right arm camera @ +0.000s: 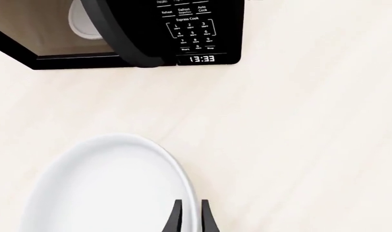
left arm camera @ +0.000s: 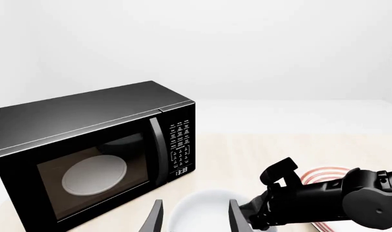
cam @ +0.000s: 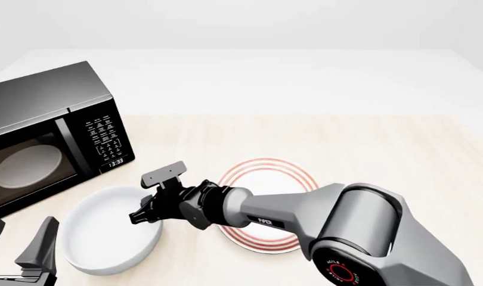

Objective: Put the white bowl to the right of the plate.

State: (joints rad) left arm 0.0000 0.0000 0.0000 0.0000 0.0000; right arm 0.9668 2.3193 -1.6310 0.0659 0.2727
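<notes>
At the bowl's right rim: my right end effector pinches the wall of the white bowl, one finger inside and one outside, the two nearly pressed together on the rim.
Right arm: it reaches across the front view from the lower right, passing over the plate, with its wrist above the bowl's right edge.
Left end effector: spread, fingers well apart, holding nothing; seen from its own wrist camera the bowl's near rim lies between the two fingers, but I cannot tell whether they touch it. On the front view it sits at the lower left corner, just beside the bowl.
White bowl: resting upright on the counter, left of the plate and just in front of the microwave.
Plate: flat on the counter, red rings showing, partly hidden under my right arm; its left edge lies near the bowl's right rim.
Microwave: black, door closed, pale disc visible through the window, clock reading 13:33, standing at the counter's left side.
</notes>
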